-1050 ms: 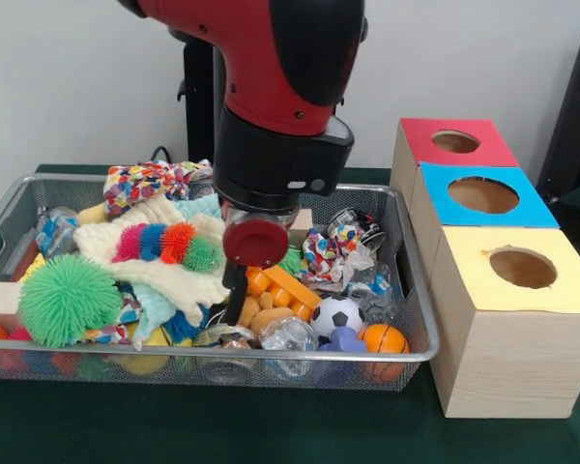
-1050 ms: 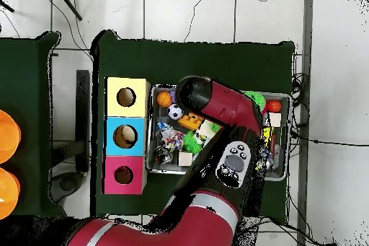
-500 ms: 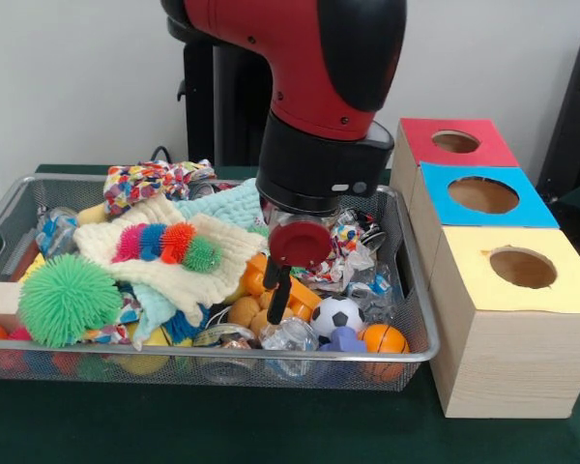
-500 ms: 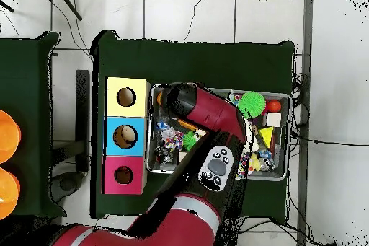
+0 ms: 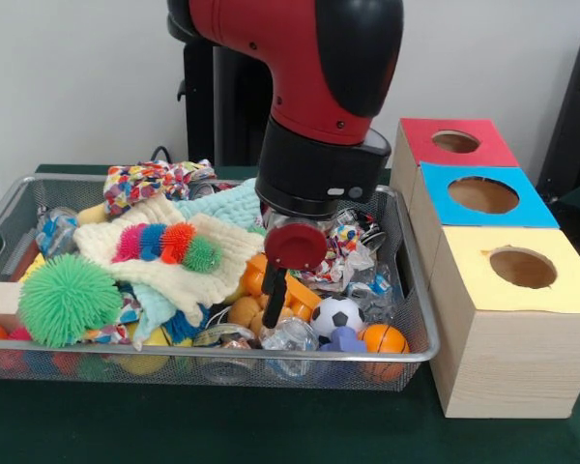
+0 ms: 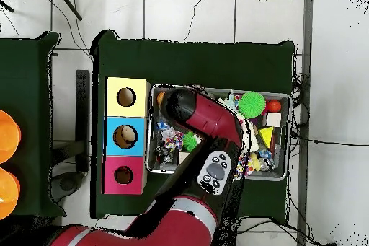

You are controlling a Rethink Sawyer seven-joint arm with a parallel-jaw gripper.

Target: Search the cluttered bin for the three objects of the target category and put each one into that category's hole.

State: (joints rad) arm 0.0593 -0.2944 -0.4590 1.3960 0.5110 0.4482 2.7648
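Currently: Arm Lowered Over Right Half of Bin

Front view shows the gripper [image 5: 274, 311] reaching down among orange blocks [image 5: 288, 287] in the wire-mesh bin [image 5: 418, 319], beside a soccer ball [image 5: 336, 315] and an orange ball [image 5: 383, 338]. Whether the gripper is spread or pressed together cannot be told. The overhead view hides the gripper under the arm, but shows all three box holes: yellow [image 6: 126, 97], blue [image 6: 125, 136], red [image 6: 123, 175], beside the bin on the green tabletop [image 6: 202, 59].

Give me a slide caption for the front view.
Red and black robot arm lowers its gripper into a toy-crammed wire mesh bin beside three wooden boxes with holed red, blue and yellow tops.
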